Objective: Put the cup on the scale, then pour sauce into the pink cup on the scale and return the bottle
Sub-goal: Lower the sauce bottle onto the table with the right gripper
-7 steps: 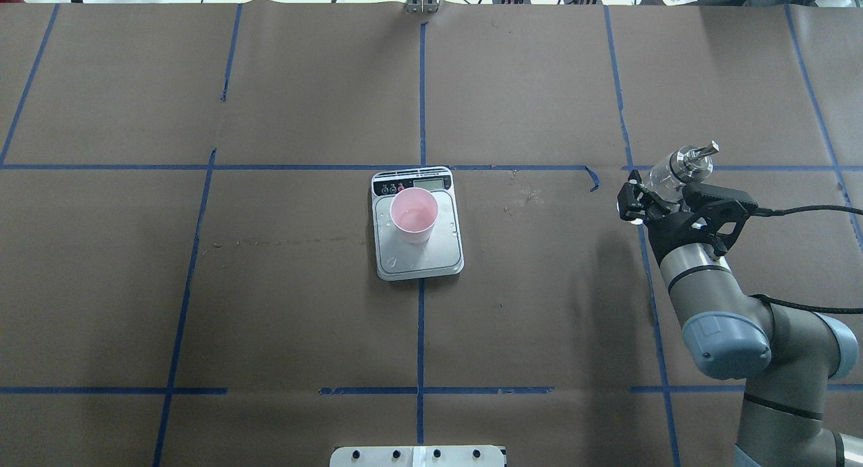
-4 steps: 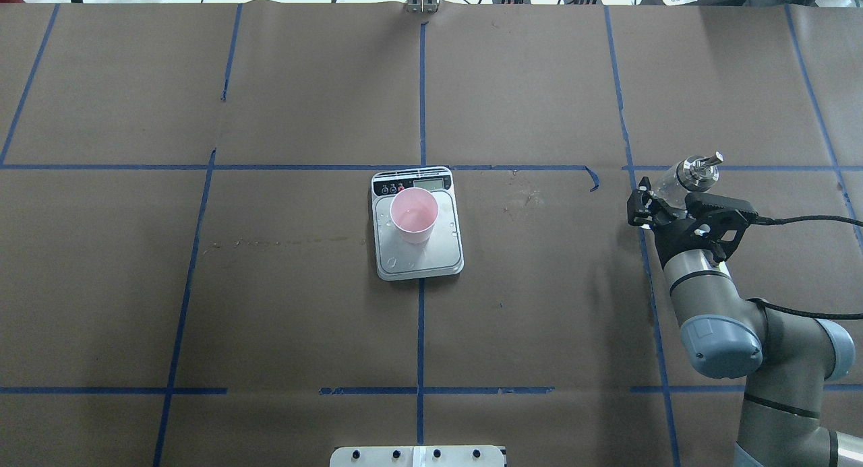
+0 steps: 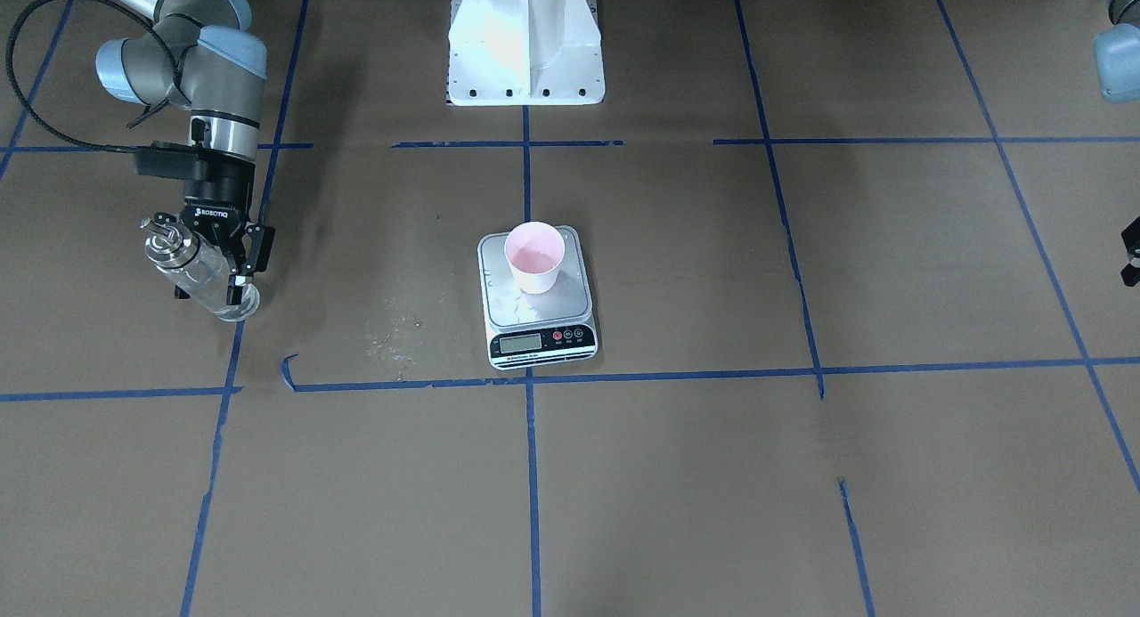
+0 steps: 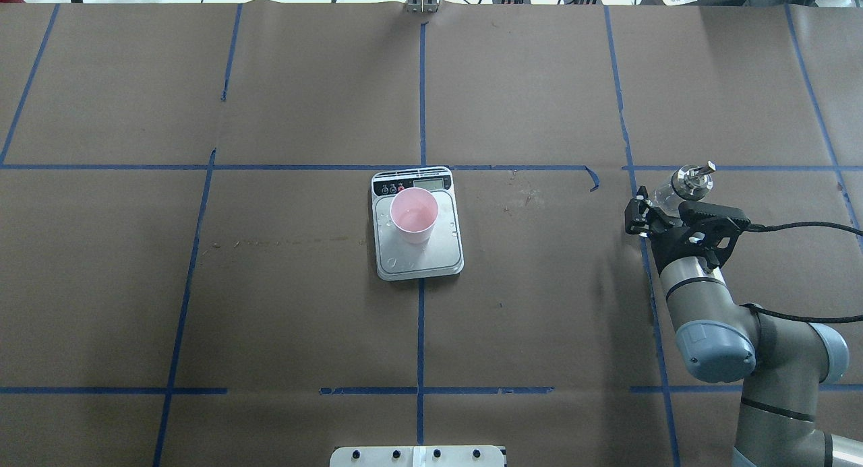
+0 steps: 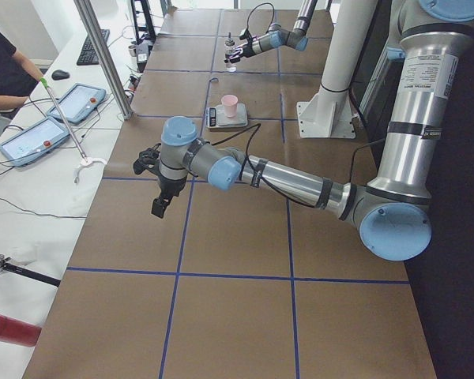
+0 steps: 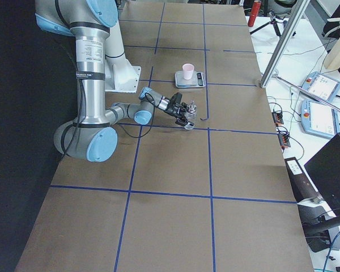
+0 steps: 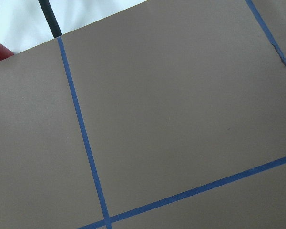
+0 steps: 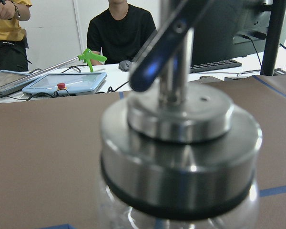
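Note:
The pink cup (image 4: 414, 214) stands upright on the scale (image 4: 419, 255) at the table's middle, near the display end; it also shows in the front view (image 3: 534, 256) on the scale (image 3: 543, 312). My right gripper (image 4: 664, 201) is shut on the clear bottle (image 4: 688, 178), far to the right of the scale. The bottle (image 3: 191, 265) is tilted, its base low near the table; I cannot tell whether it touches. Its silver cap (image 8: 181, 143) fills the right wrist view. My left gripper (image 5: 162, 197) hangs over bare table at the left end; it is open.
Water drops lie on the scale's platform and a damp patch (image 3: 392, 332) marks the brown paper beside it. The robot's white base plate (image 3: 524, 56) is at the near edge. Operators and tablets (image 8: 62, 83) sit beyond the far edge.
My right gripper has drawn back toward the robot and sunk lower with the bottle, which now stands a little more upright. Cup and scale have not moved.

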Available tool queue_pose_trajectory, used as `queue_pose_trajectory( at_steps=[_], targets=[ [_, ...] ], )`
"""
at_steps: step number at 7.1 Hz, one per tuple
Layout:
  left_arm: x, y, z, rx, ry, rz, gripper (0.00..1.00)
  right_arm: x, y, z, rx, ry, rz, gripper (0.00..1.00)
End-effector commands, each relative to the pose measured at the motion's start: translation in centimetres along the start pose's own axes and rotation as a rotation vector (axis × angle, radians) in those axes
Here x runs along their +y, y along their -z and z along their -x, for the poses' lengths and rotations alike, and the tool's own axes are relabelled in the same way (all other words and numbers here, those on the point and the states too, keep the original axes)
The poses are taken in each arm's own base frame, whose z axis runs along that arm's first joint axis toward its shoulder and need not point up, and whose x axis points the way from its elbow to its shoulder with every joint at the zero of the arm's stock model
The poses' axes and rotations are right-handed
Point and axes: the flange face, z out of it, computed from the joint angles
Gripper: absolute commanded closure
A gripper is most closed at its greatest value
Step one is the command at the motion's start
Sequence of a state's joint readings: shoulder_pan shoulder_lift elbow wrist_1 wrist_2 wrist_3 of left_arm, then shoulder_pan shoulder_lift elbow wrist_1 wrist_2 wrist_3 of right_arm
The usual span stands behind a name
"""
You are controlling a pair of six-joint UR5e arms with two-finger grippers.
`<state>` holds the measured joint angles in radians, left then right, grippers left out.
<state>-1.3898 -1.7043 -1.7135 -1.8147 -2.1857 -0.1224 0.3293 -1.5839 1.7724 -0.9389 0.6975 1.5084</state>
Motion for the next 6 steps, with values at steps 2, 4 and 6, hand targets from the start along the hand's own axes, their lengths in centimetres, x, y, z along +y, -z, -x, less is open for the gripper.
queue_pose_trajectory(
  at_steps=[2,4,6],
  targets=[
    [0.08,-0.04,0.04,0.0,0.0,0.001,0.0,1.27,0.01,0.06,-0.002,0.017,0.012,1.0],
    [0.0,0.05,0.07,0.0,0.0,-0.001,0.0,1.4,0.09,0.24,-0.008,0.013,0.036,1.0],
    [0.0,0.05,0.07,0.0,0.0,-0.001,0.0,1.57,-0.03,0.06,-0.006,0.02,0.048,0.59]
  ],
)
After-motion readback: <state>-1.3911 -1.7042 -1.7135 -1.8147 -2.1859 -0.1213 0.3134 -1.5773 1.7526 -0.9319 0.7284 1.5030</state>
